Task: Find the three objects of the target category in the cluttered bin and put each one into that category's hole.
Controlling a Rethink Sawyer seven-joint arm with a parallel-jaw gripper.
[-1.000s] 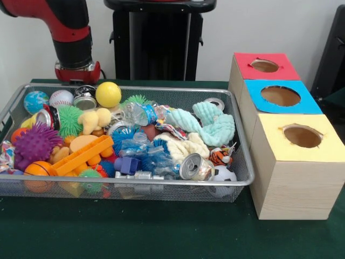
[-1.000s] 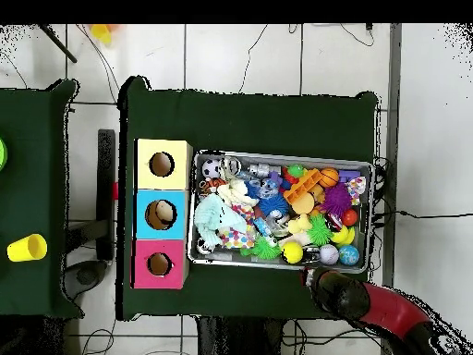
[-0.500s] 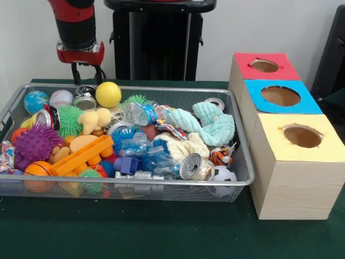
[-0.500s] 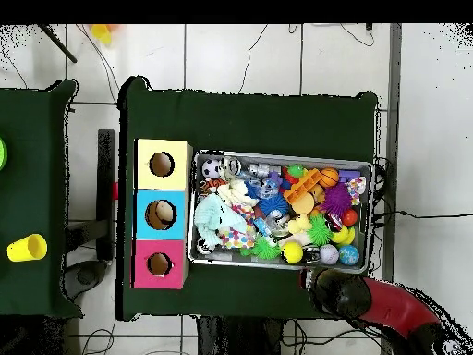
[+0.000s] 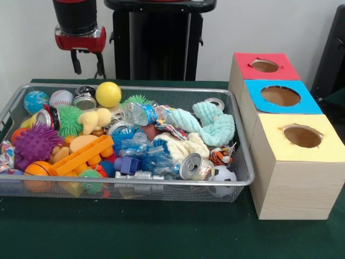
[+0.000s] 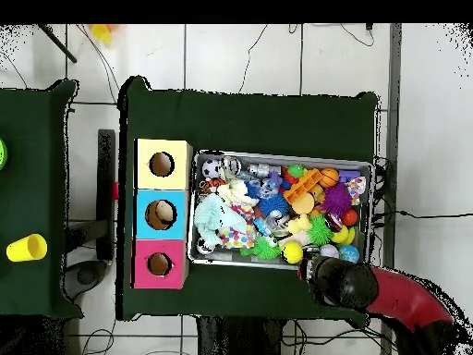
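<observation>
Now | pincer open, empty; above bin far rim | tiger inside

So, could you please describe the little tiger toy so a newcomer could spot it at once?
Find the wire bin and go to its end nearest the three boxes. The tiger toy lies there, between the soccer ball and the mint cloth. Nothing else there has orange and black stripes.

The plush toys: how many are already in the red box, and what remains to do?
None visibly done: the tiger toy and pale yellow plush lie in the wire bin. The pincer hangs open and empty above the bin's far edge. The red box's hole shows nothing inside. All placements remain.
</observation>
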